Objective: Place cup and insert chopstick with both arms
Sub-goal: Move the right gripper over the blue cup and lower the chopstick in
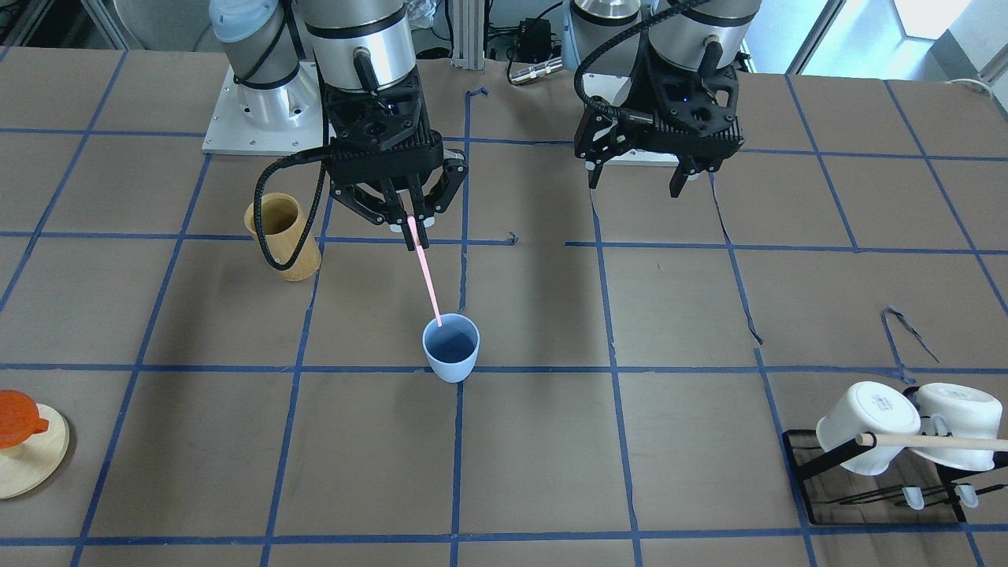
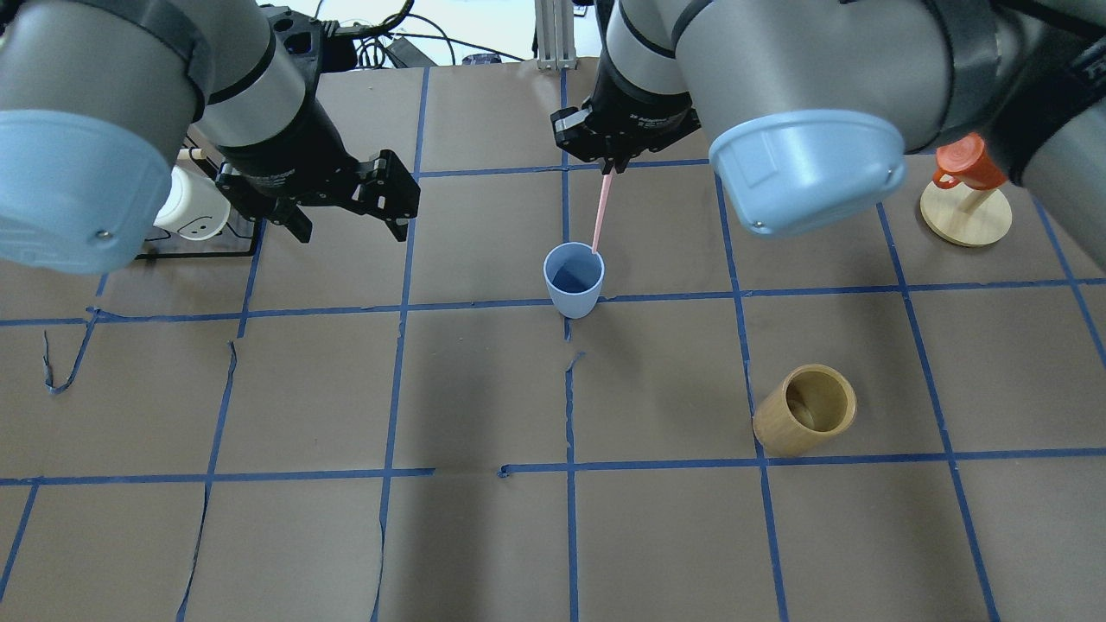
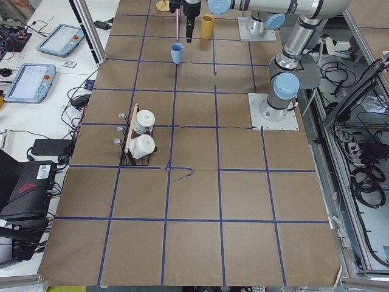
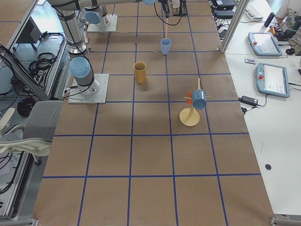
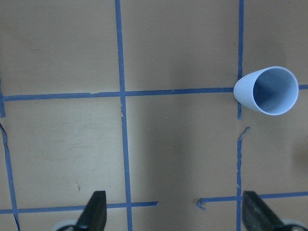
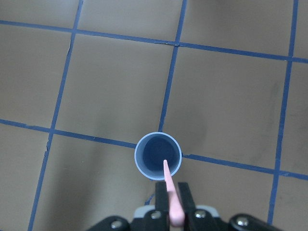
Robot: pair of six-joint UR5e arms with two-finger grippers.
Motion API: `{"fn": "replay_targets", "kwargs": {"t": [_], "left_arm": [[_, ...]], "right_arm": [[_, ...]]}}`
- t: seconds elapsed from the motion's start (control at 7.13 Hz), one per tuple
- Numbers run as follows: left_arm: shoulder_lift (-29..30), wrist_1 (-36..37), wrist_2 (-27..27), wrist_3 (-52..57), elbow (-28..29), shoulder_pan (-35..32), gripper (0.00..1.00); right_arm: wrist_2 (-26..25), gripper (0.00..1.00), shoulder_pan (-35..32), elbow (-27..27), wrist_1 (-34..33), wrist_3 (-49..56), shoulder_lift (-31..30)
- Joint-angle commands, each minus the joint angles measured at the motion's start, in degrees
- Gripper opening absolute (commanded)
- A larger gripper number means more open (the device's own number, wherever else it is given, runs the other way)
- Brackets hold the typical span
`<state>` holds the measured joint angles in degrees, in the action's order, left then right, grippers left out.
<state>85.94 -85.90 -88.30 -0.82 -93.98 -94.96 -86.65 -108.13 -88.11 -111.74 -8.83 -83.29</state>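
Note:
The pale blue cup [image 1: 450, 346] stands upright on a blue tape line at mid-table; it also shows in the overhead view [image 2: 573, 279] and both wrist views [image 5: 267, 90] [image 6: 158, 155]. My right gripper [image 1: 409, 228] [image 2: 609, 164] [image 6: 172, 192] is shut on a pale pink chopstick [image 1: 425, 276] [image 2: 600, 212] [image 6: 169, 185]. It holds the stick above the cup, tip down, with the tip over the cup's opening near the rim. My left gripper [image 1: 638, 181] [image 2: 350, 226] [image 5: 174, 214] is open and empty, hanging above the table well to the cup's side.
A tan bamboo cylinder [image 1: 282, 236] [image 2: 805, 421] stands on my right side of the table. A black rack with white mugs [image 1: 890, 441] [image 2: 186, 207] sits at the far left. An orange cup on a wooden stand [image 1: 20, 429] [image 2: 963, 186] is at the far right.

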Motion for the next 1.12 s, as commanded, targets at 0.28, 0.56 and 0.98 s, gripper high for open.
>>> {"fn": "replay_targets", "kwargs": {"t": [0.28,0.56,0.98], "left_arm": [[4.7,-5.1,0.2,0.9,8.1,2.0,1.0],[7.1,-2.6,0.5,1.3,8.3,2.0,1.0],[5.6,-2.9,2.9,1.7,8.4,4.5,1.0]], "right_arm": [[-0.6,0.0,-2.0,-0.9,-3.8,-2.7,5.3],[-0.7,0.0,-2.0,-2.6,-4.0,-2.1,5.2],[-2.3,0.0,-2.0,-3.5,-4.8,-1.7,8.1]]}}
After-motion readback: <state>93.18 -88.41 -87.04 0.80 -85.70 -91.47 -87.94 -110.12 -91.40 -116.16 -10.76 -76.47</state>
